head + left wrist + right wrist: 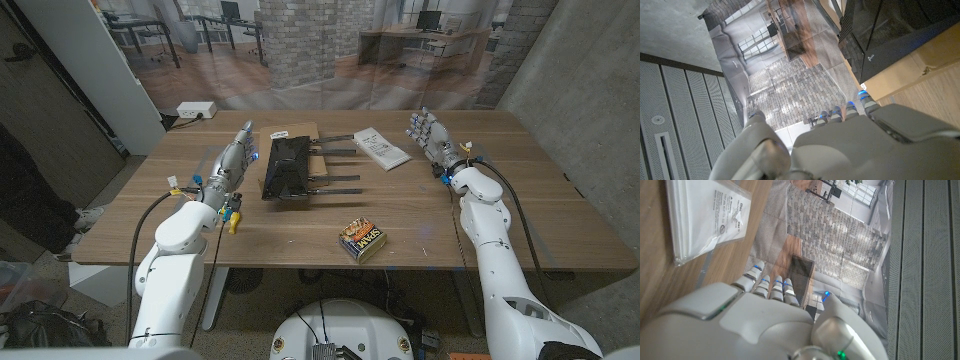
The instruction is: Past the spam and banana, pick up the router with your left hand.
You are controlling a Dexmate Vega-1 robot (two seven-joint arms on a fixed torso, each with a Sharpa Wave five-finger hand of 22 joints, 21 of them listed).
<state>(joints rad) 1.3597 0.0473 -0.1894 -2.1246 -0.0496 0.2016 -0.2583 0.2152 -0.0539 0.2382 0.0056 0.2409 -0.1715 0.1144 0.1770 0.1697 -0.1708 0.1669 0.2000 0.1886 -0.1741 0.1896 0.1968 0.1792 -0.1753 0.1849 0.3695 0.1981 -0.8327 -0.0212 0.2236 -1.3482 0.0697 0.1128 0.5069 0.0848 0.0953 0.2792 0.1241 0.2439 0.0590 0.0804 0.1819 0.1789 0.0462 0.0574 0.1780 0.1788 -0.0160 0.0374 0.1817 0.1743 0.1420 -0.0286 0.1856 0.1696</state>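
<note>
The black router point(289, 166) lies on a flat cardboard piece point(303, 132) at mid-table, its antennas point(340, 177) pointing to the right. My left hand point(235, 156) is just left of the router, fingers stretched out toward the far side and holding nothing. From the left wrist view the router point(890, 35) and cardboard point(912, 67) lie close beside my left hand point(840, 145). The Spam can point(363, 240) stands near the front edge. A yellow banana point(233, 219) peeks out by my left forearm. My right hand point(428, 133) stands open at the far right, empty.
A white plastic packet point(381, 148) with printed paper lies right of the antennas, near my right hand; the right wrist view shows the packet point(705, 215) beyond my right hand point(755, 320). A white power strip point(196, 110) sits on the table's far left corner.
</note>
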